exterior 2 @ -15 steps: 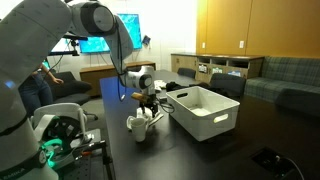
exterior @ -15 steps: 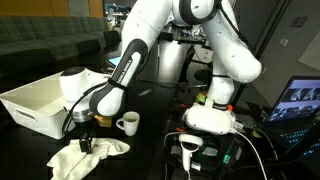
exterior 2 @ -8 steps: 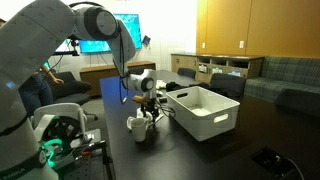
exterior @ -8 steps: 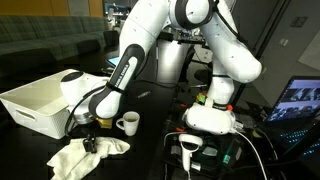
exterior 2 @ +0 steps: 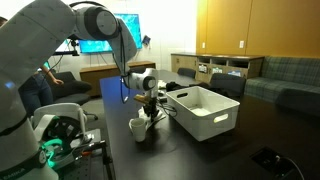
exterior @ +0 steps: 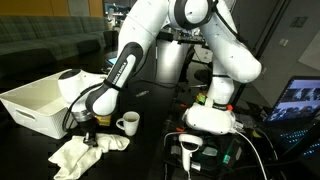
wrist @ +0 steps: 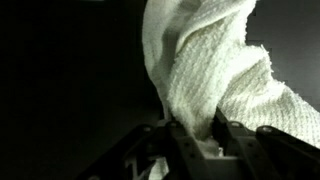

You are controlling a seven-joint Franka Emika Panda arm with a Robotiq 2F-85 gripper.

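Wrist view: towel (wrist: 212,62) fold pinched inside the end effector (wrist: 204,142).

Claw (wrist: 196,138) lowered, jaws closed in, now pinching fold of white towel (wrist: 205,70).

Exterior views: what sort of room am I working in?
Likely an office lounge or a lab common room: a sofa along the wall, a low wooden cabinet and a big lit screen at the back.

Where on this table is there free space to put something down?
Bare table lies in front of the white bin, toward the camera in an exterior view. It is crowded around the gripper: towel, mug and bin sit close together.
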